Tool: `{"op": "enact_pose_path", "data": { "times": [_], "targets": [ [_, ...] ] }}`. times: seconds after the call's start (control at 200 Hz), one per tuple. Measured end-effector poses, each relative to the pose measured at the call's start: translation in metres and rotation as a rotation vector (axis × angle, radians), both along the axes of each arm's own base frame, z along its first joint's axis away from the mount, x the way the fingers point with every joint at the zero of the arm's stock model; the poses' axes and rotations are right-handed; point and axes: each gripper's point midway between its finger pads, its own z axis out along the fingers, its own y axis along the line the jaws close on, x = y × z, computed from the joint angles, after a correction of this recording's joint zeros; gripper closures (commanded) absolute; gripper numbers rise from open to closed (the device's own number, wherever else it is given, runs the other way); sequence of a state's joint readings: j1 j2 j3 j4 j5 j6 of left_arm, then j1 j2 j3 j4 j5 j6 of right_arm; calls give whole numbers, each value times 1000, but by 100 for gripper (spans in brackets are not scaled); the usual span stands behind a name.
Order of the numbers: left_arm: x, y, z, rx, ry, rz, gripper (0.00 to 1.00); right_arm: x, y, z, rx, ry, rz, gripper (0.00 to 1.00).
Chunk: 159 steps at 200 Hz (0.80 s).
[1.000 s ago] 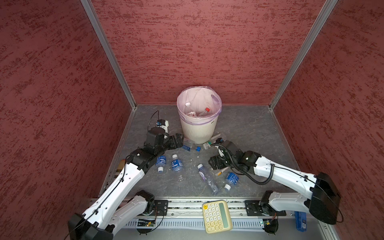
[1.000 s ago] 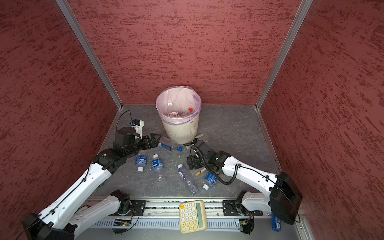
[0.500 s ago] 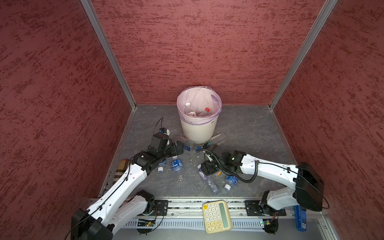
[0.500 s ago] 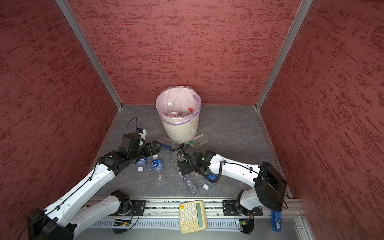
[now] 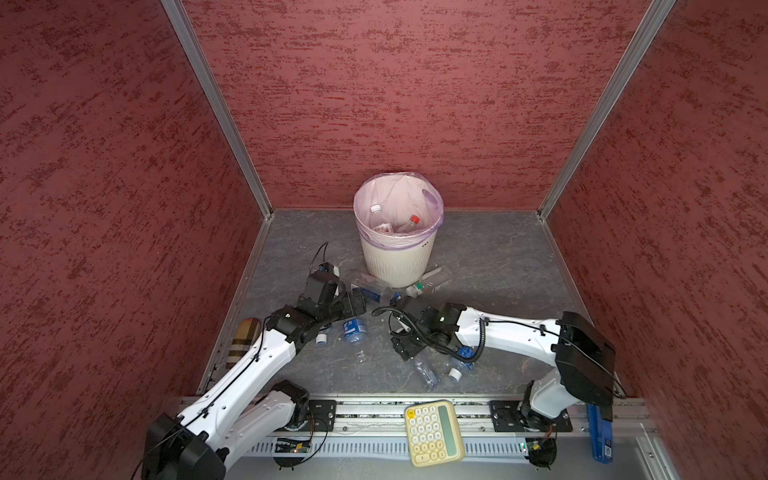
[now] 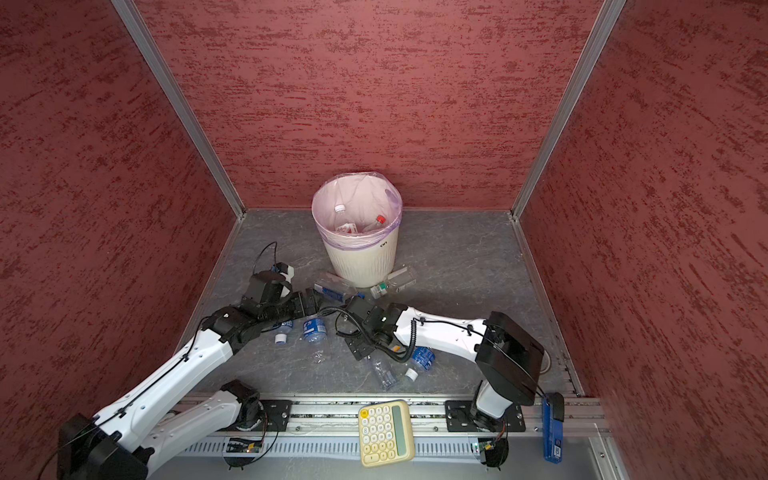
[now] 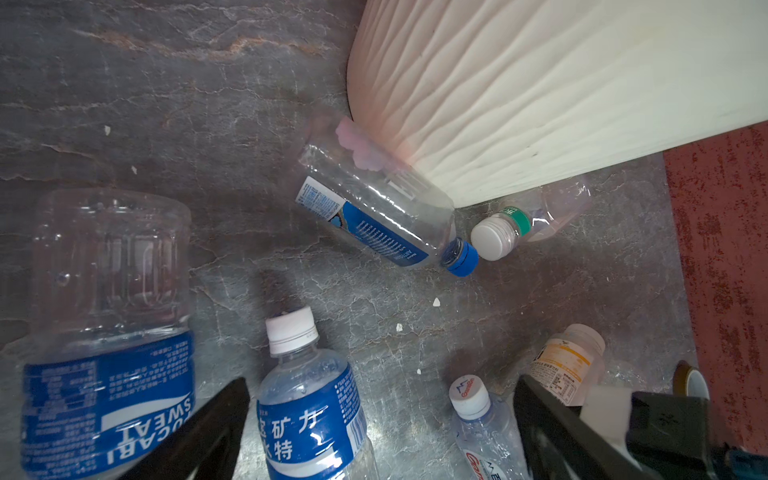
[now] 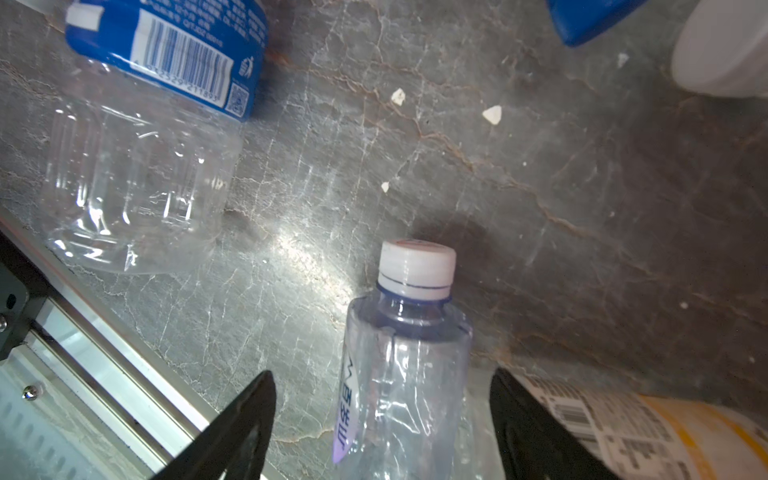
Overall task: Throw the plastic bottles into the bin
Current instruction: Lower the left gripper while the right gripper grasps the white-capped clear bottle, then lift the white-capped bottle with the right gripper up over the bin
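A clear white-capped plastic bottle (image 8: 409, 340), probably light and crushable, is being straddled mid-body on the grey worktop (image 8: 540, 187) by the open, empty right end effector (image 8: 381, 374); the left end effector (image 7: 380, 380) is being held wide, empty.

The bin (image 5: 397, 257) stands at the rear centre of the floor (image 5: 498, 266), near the back wall (image 5: 395, 104). It holds bottles (image 5: 409, 222). Two further bottles (image 5: 373, 291) lie against its front base. The remaining bottles (image 5: 354, 331) lie at mid-floor, in front of the bin. A calculator (image 5: 434, 432) rests on the front rail (image 5: 365, 409).
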State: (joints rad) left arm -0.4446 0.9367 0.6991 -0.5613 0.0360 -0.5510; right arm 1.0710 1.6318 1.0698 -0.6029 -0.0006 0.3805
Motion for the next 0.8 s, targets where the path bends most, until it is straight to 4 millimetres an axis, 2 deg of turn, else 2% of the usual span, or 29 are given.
{"op": "enact_pose_path", "data": {
  "times": [0.326,0.571,0.797],
  "targets": [
    [-5,10,-13,-4,27,40,1,-1,-2,-25,-65,26,22,24],
    [-5,11,-15,-12,35,48,1,3,7,-25,-64,20,35,33],
    [-4,14,-15,-17,37,57,0,3,7,-35,-91,31,45,33]
  ]
}}
